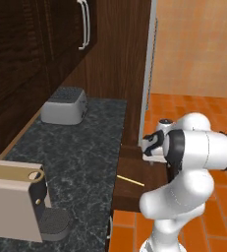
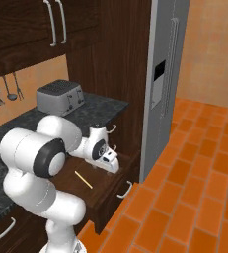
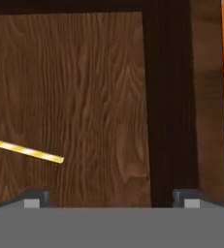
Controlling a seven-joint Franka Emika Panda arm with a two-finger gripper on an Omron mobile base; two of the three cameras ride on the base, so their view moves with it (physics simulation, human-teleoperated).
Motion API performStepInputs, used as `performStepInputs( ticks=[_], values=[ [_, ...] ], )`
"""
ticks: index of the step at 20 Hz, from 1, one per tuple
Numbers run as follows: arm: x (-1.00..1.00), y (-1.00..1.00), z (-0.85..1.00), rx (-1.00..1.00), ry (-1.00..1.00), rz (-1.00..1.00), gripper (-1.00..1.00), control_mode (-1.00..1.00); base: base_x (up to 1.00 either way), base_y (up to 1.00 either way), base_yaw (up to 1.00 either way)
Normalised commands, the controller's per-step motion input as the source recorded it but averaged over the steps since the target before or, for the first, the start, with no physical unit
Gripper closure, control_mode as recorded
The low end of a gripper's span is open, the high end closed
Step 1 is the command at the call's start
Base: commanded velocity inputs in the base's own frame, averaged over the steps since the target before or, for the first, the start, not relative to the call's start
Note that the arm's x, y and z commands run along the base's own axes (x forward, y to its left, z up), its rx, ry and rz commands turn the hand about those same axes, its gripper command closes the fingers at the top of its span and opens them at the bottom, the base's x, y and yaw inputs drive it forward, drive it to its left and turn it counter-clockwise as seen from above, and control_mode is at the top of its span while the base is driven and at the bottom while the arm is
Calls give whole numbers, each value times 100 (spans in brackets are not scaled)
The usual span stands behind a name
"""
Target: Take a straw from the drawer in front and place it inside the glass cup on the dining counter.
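The straw (image 3: 25, 150) is seen lying flat on the wooden floor of the pulled-out drawer (image 2: 116, 185), off to one side of the gripper (image 3: 111, 197), whose jaws are spread wide above it, nothing held.

You're looking at a black speckled granite counter (image 1: 80, 147) running along the wall, a grey toaster (image 1: 64, 105) sitting at its far end and a beige coffee machine (image 1: 17, 199) close by you. Above it hang dark wood cabinets (image 1: 41, 34) with long silvery handles (image 2: 56, 22). Kitchen utensils (image 2: 4, 91) hang on the orange wall (image 2: 24, 79) under them. You've got a tall steel fridge (image 2: 165, 84) standing beside the dark wood panel, and orange brick-pattern tiles (image 2: 194, 188) cover the floor, evenly lit.
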Motion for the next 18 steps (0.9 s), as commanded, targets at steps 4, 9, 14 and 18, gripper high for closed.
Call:
performStepInputs(
  ticks=[4, 9, 14, 18],
  values=[
    [0, 0, -64, 0, 0, 9, -100, -100, 0, 0, 0],
    [0, -5, -58, 0, -1, 7, -100, -100, 0, 0, 0],
    [0, -28, -40, -1, 0, 1, -100, -100, 0, 0, 0],
    [-25, -65, -19, -6, 0, 0, -100, -100, 0, 0, 0]
  ],
)
